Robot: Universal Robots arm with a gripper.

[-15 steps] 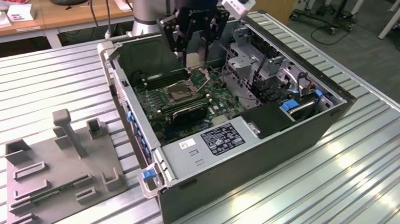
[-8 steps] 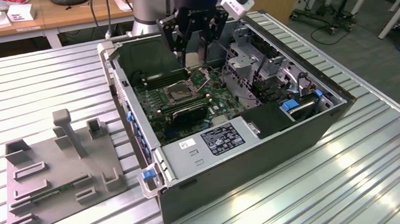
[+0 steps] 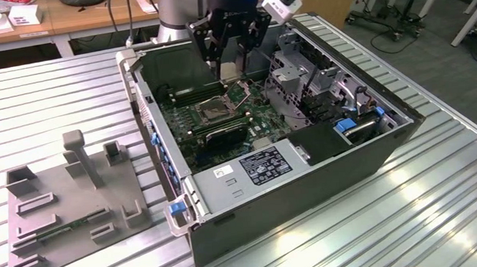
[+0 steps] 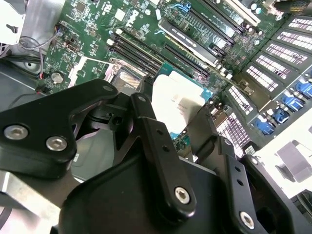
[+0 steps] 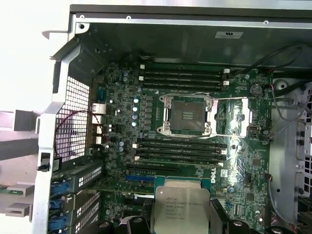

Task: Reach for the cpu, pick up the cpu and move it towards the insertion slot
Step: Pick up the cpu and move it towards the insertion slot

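Between your gripper's (image 4: pixel 187 114) fingers (image 4: pixel 151 131) you have the cpu (image 5: pixel 181 208) clamped, held above the motherboard (image 5: pixel 122 126); the insertion slot (image 5: pixel 187 115) lies ahead, well apart, uncovered.

Bright overhead light; glare on slatted metal table (image 3: pixel 437 190) and cpu (image 5: pixel 181 209). Case (image 5: pixel 161 39) interior shadowed. Gripper (image 4: pixel 195 141) links close, slightly soft.

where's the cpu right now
The cpu is held in the hand, up over the green motherboard inside the open computer case. In the first wrist view it is clear of the insertion slot, with memory slots between them.
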